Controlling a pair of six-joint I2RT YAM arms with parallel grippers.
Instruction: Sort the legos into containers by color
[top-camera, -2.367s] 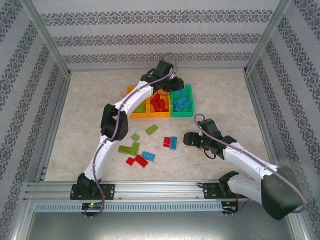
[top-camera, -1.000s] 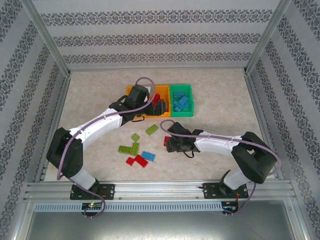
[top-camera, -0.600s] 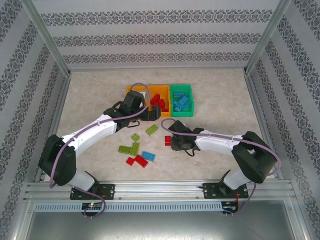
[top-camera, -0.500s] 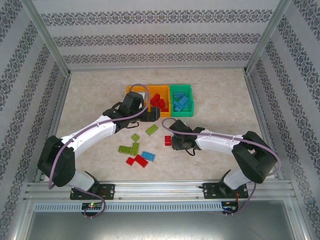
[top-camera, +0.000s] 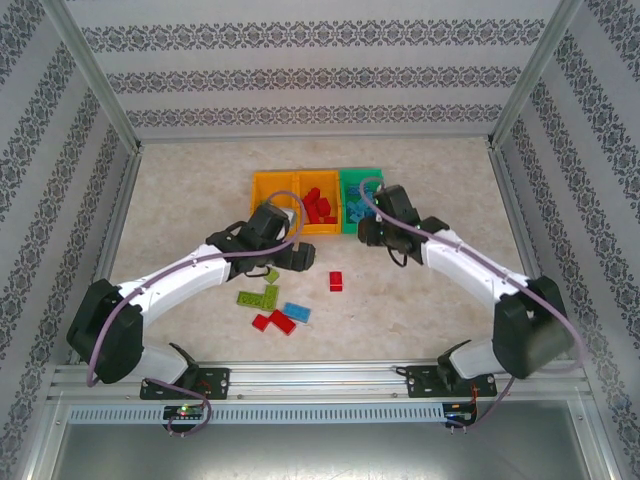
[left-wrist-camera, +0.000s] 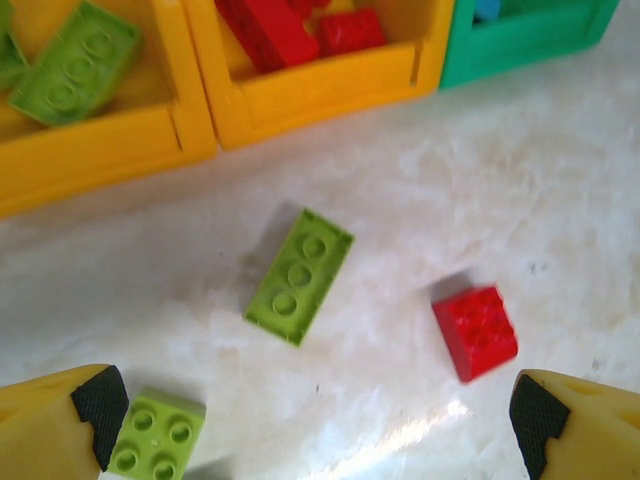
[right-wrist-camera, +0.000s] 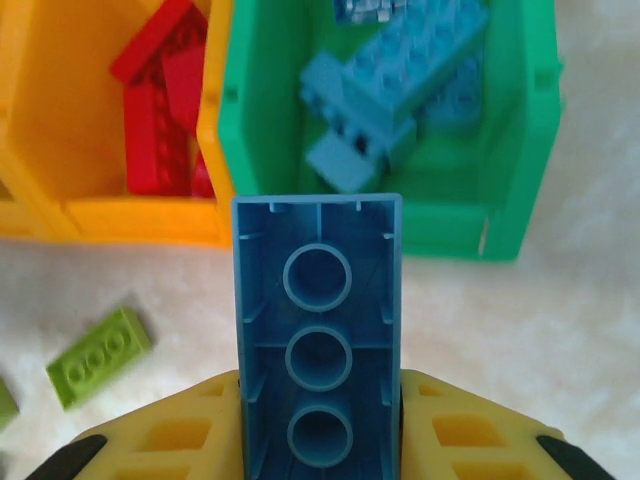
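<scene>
Sorting partly complete. The containers (top-camera: 300, 176) held lime, red and blue legos (top-camera: 318, 205) in separate bins. The right gripper (right-wrist-camera: 318, 405) clamped a blue brick (right-wrist-camera: 318, 270) just short of the green bin (right-wrist-camera: 535, 130). The left gripper (left-wrist-camera: 312, 415), jaws spread and empty, hung over a lime brick (left-wrist-camera: 300, 275) and a red brick (left-wrist-camera: 475, 332). Several legos lay loose on the surface (top-camera: 400, 320), unsorted.

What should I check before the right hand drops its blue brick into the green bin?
1. Blue rectangular plastic brick clamped in the right hand: ok.
2. Green rectangular plastic bin already holds blue bricks, same colour: ok.
3. Brick fully above the bin opening: not yet.
4. Left hand apart from that bin: ok.
5. Left hand open over the lime green rectangular brick: ok.
</scene>
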